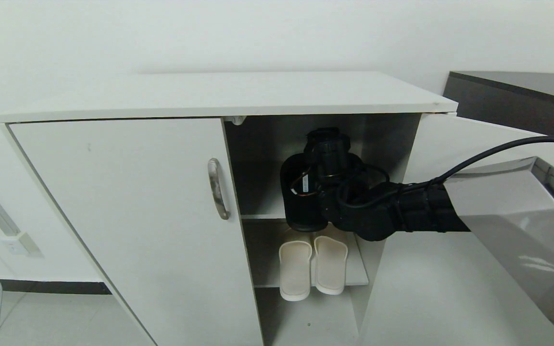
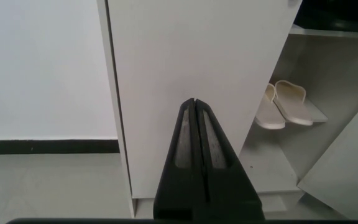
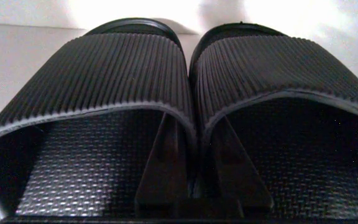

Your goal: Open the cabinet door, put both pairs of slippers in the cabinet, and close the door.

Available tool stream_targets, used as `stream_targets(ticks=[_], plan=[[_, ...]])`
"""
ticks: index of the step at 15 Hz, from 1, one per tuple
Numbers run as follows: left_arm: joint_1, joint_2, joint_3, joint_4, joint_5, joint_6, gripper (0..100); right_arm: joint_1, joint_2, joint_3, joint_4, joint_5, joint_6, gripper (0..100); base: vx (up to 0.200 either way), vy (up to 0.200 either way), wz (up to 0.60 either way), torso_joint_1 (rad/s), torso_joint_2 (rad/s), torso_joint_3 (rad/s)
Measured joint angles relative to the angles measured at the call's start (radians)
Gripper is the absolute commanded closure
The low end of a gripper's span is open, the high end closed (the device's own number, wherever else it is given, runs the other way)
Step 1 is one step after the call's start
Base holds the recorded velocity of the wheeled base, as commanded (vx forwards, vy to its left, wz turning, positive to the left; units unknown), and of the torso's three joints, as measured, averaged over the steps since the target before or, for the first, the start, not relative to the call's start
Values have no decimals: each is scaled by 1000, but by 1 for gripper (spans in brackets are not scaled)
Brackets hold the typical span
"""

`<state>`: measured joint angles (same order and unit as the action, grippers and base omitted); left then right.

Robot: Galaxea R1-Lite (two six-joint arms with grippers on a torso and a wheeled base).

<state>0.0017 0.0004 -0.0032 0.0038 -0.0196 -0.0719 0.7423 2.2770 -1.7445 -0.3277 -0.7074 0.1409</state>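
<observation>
Right gripper (image 3: 194, 121) has its two fingers pinched narrowly on the adjoining inner sides of the black slippers (image 3: 123, 74), holding the pair together side by side. The right arm (image 1: 402, 206) extends through the open right half of the cabinet (image 1: 229, 93), and the black pair sits in the upper compartment, above the upper shelf (image 1: 262, 216); whether the soles rest on that shelf cannot be told. One level down, the white slippers (image 1: 313, 264) lie flat and side by side on the lower shelf (image 1: 356, 276), their near ends sticking out a little past its front edge. The right door (image 1: 440, 288) stands swung open, while the left door (image 1: 123, 216) with its metal handle (image 1: 218, 189) is closed. Left gripper (image 2: 194, 107) hangs before the closed left door with its fingers pressed together, holding nothing.
</observation>
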Motion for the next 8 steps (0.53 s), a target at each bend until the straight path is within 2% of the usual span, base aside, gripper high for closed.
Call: stream_targets(ticks=[3,4,8], plan=[[0,0,0,0,0,-1,100,-1,17,-2,-2,-1,3,100,0,0,0,0,0,0],[0,0,0,0,0,-1,100,-1,21,-2,-3,-1,5,0,0,0,0,0,0,0],[0,0,0,0,0,-1,100,1,17,11,-4,-5,9,0,0,0,0,0,0,0]])
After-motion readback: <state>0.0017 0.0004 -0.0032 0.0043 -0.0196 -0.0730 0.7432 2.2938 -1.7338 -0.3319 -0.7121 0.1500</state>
